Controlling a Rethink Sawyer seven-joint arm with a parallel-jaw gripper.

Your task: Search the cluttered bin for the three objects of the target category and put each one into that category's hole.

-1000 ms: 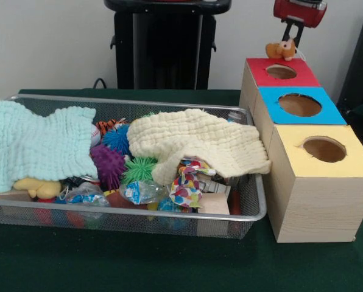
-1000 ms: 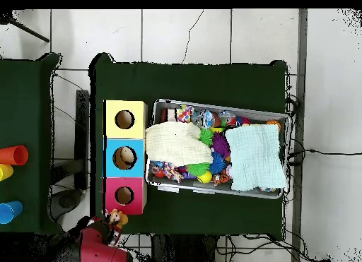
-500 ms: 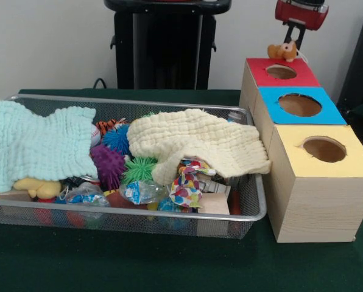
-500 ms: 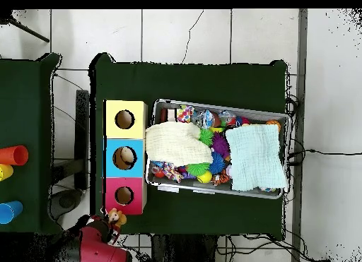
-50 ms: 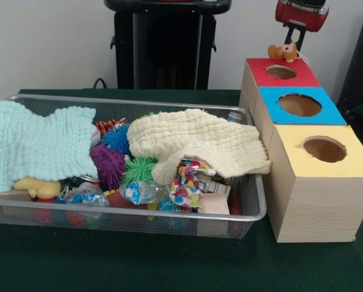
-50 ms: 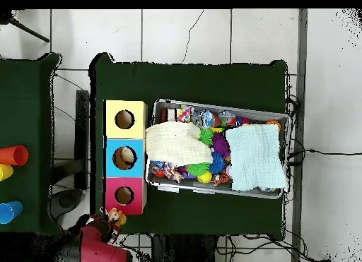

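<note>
Orange-brown plush toy (image 5: 282, 52) w/ yellow bits, in end effector (image 5: 289, 44).

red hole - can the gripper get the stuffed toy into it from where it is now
Probably yes. The gripper holds the stuffed toy in the air just behind the red hole, and nothing stands between them; the hole looks open. It seems offset from it, so it needs a short move first.

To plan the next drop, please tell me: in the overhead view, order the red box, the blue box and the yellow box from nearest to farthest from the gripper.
The gripper holds a small plush toy.
1. Red box, just above it in the picture.
2. Blue box, in the middle.
3. Yellow box, at the row's far end.
</note>
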